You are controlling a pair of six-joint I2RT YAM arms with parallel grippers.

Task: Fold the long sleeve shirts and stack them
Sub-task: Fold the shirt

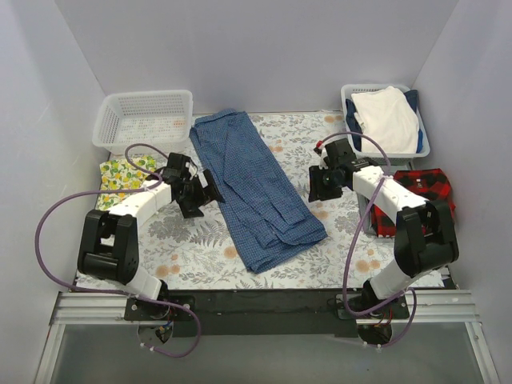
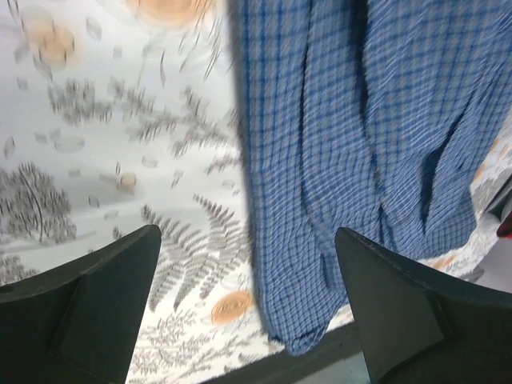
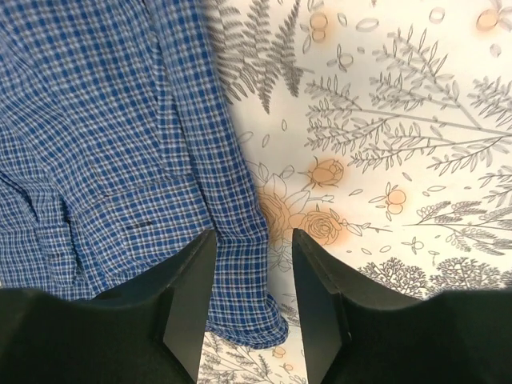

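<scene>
The blue checked shirt (image 1: pixel 254 186) lies folded into a long strip down the middle of the floral cloth (image 1: pixel 352 240). It also shows in the left wrist view (image 2: pixel 352 152) and the right wrist view (image 3: pixel 120 144). The red-and-black plaid shirt (image 1: pixel 424 190) lies crumpled at the right edge, partly behind the right arm. My left gripper (image 1: pixel 206 190) is open and empty just left of the blue shirt (image 2: pixel 248 264). My right gripper (image 1: pixel 318 186) is open and empty just right of it, above the shirt's right edge (image 3: pixel 254 264).
A white basket (image 1: pixel 144 120) stands at the back left, with a yellow lemon-print cloth (image 1: pixel 124 172) in front of it. A basket (image 1: pixel 425 145) at the back right holds a white garment (image 1: pixel 388 118) over dark cloth. The table's black front edge (image 1: pixel 264 302) is near.
</scene>
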